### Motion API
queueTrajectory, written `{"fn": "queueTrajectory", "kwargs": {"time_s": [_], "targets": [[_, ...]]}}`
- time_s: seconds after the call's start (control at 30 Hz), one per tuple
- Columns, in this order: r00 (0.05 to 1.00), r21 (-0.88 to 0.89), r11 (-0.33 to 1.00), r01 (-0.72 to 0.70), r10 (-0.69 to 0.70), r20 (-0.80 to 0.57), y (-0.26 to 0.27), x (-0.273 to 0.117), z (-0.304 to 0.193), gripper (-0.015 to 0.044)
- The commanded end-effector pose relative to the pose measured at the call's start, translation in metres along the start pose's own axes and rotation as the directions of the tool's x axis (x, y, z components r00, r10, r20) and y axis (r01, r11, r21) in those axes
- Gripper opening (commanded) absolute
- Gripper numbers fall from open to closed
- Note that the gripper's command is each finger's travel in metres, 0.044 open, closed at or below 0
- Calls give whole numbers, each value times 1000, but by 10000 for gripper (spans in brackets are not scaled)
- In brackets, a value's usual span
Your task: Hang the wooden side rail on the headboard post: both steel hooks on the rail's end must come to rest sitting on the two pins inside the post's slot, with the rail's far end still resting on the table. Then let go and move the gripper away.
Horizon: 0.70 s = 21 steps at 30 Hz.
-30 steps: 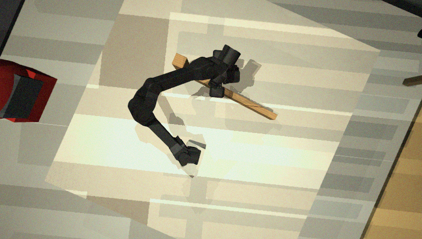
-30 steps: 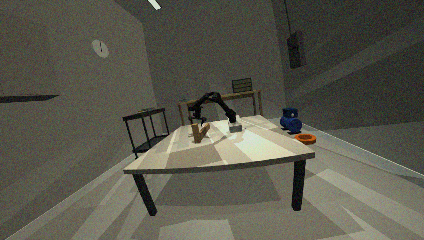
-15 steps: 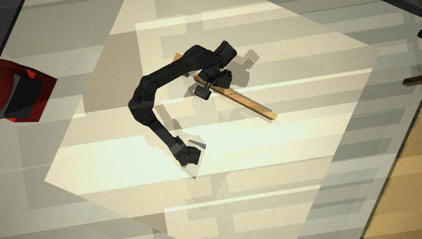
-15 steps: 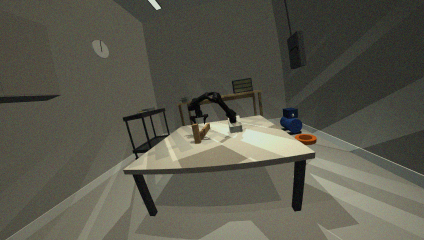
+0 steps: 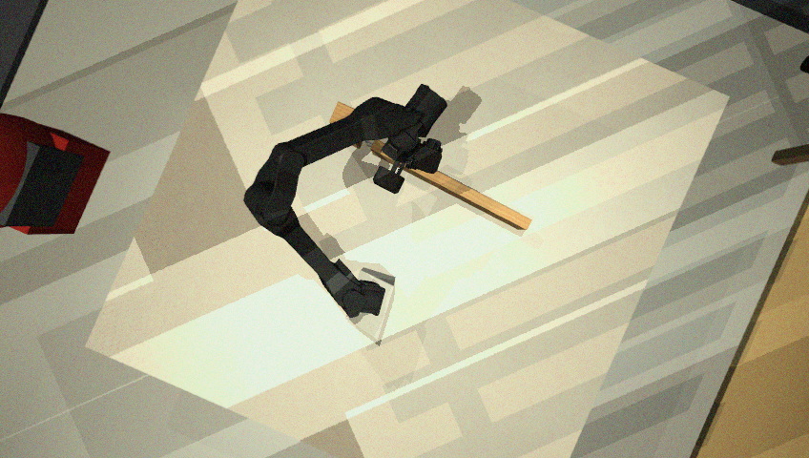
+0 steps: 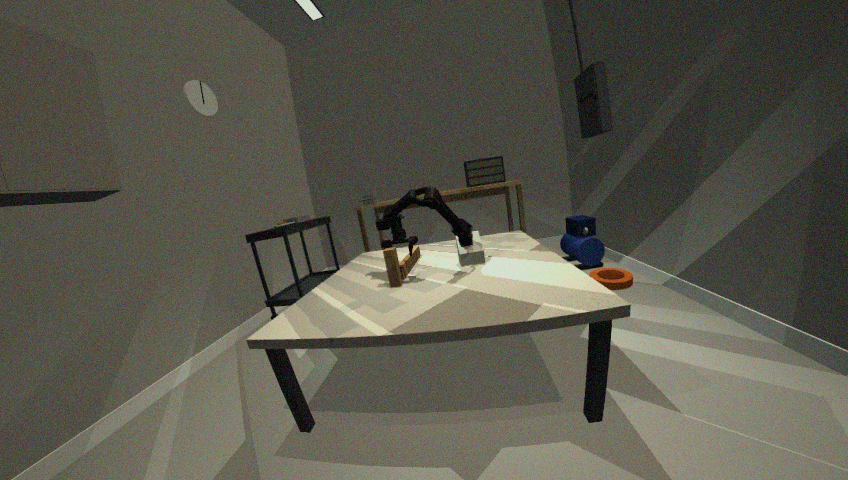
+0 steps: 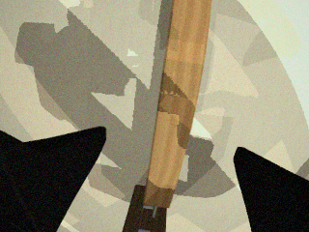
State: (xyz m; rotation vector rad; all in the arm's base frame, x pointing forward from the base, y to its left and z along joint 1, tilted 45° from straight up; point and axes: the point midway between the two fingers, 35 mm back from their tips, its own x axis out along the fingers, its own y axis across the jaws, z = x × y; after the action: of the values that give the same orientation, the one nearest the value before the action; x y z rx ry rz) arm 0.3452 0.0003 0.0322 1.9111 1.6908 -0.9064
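The wooden post (image 5: 339, 112) (image 6: 392, 267) (image 7: 136, 213) stands upright on the table, partly behind the arm in the top view. The wooden rail (image 5: 476, 197) (image 6: 411, 259) (image 7: 169, 130) runs away from the post's slotted face, its far end low at the table. In the wrist view, small steel parts (image 7: 154, 211) show between the rail's near end and the slot; whether both hooks sit on the pins cannot be told. My gripper (image 5: 407, 168) (image 6: 400, 242) (image 7: 173, 145) is open and empty above the rail, one finger on each side of it as seen from the wrist.
The arm's base (image 5: 363, 298) (image 6: 467, 234) stands on the table (image 5: 545, 363) (image 6: 357, 309), with a pale plate-like part around it. The arm's links arch between the base and the gripper. A dark cart (image 6: 288, 228) and a wooden bench (image 6: 476, 191) stand beyond the table.
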Motion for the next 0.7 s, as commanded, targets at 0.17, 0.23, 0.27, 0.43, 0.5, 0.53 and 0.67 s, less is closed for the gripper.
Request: {"fn": "queueTrajectory", "kwargs": {"time_s": [0.17, 0.23, 0.27, 0.43, 0.5, 0.53, 0.67], "targets": [[1000, 8, 1000, -2, 2, -5, 1, 14, 0, 440], [1000, 8, 1000, -2, 2, -4, 1, 17, 0, 440], [1000, 8, 1000, -2, 3, -4, 1, 19, 0, 440], [1000, 9, 1000, -3, 3, -4, 1, 27, 0, 440], [1000, 9, 1000, -3, 3, -4, 2, 30, 0, 440], [1000, 9, 1000, -3, 3, -4, 2, 32, 0, 440], [1000, 9, 1000, -3, 3, -4, 2, 38, 0, 440]]}}
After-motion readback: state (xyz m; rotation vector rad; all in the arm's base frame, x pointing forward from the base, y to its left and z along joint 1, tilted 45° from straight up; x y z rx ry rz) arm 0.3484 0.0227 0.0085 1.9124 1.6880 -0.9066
